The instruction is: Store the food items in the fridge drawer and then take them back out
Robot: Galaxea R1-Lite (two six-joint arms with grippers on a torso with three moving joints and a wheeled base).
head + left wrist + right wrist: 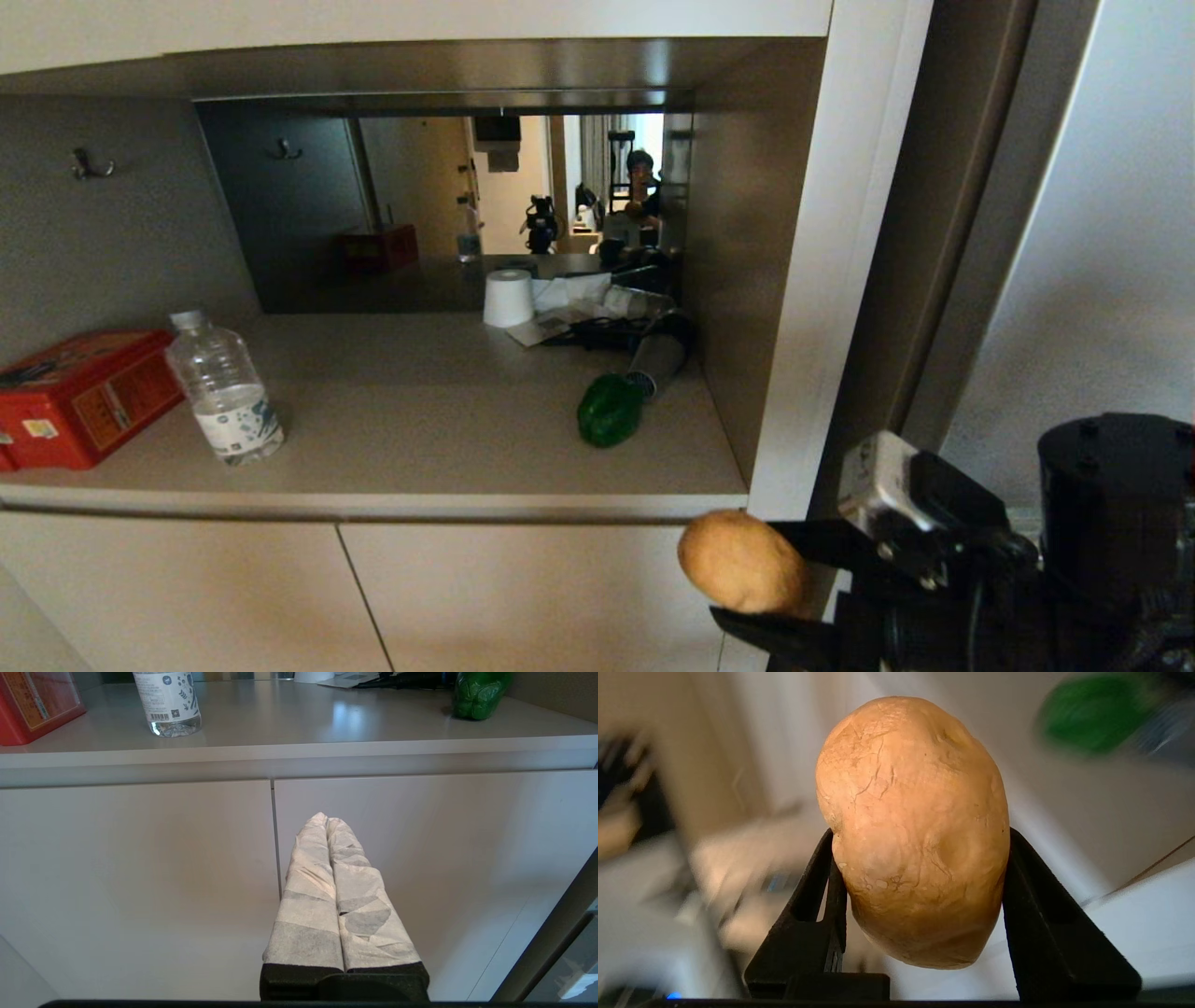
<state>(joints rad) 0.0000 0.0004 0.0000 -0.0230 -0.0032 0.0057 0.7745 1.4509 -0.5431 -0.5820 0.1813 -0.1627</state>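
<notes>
Black jaws of the right gripper (920,868) clamp the tan potato on both sides, held below the counter's (392,467) front edge, right of the cabinet doors. The green bell pepper (609,411) sits on the counter beside a grey hair dryer (658,359). The left gripper (327,826), its wrapped fingers pressed together, faces the cabinet doors (140,882).

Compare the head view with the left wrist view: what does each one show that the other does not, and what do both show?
Only the head view shows the right gripper shut on the tan potato, a paper roll, and a hair dryer. Only the left wrist view shows the left gripper, shut, before the cabinet doors. Both show the green pepper, water bottle and red box on the counter.
</notes>
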